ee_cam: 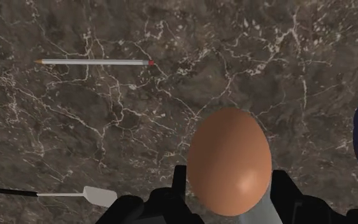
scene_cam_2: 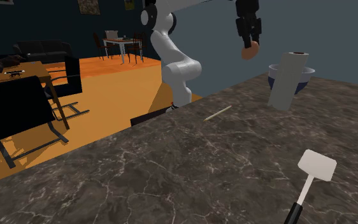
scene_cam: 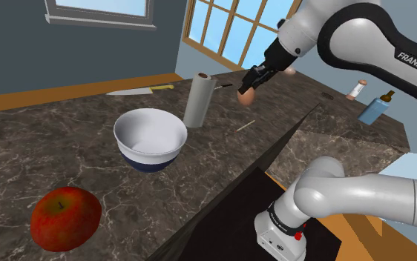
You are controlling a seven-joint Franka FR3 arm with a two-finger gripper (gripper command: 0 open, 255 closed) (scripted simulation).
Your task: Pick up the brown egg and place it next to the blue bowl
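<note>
As recorded in the shoulder view, a red apple (scene_cam: 66, 217) sat at the far left of the dark, veined tabletop (scene_cam: 44, 141). A knife (scene_cam: 140, 90) with a yellow handle lay flat toward the back edge. Next came the bowl (scene_cam: 150, 139), white inside and dark blue outside, upright and well apart from the apple. Just to its right stood a grey paper roll (scene_cam: 197, 100), upright and close to the bowl.

To the right of the roll, the claw (scene_cam: 250, 85) hung above the tabletop. It was closed on the brown egg (scene_cam: 245, 94), which was clear of the surface. In the wrist view the egg (ee_cam: 230, 160) sat clasped between the black fingers (ee_cam: 292, 200), its narrower end pointing away from the hand. A thin pencil (scene_cam: 245, 126) lay on the tabletop below the egg. Two small bottles (scene_cam: 375, 107) stood at the far right.

In the second exterior view, a white spatula (scene_cam_2: 311, 178) with a black handle lay flat, well apart from the roll.
</note>
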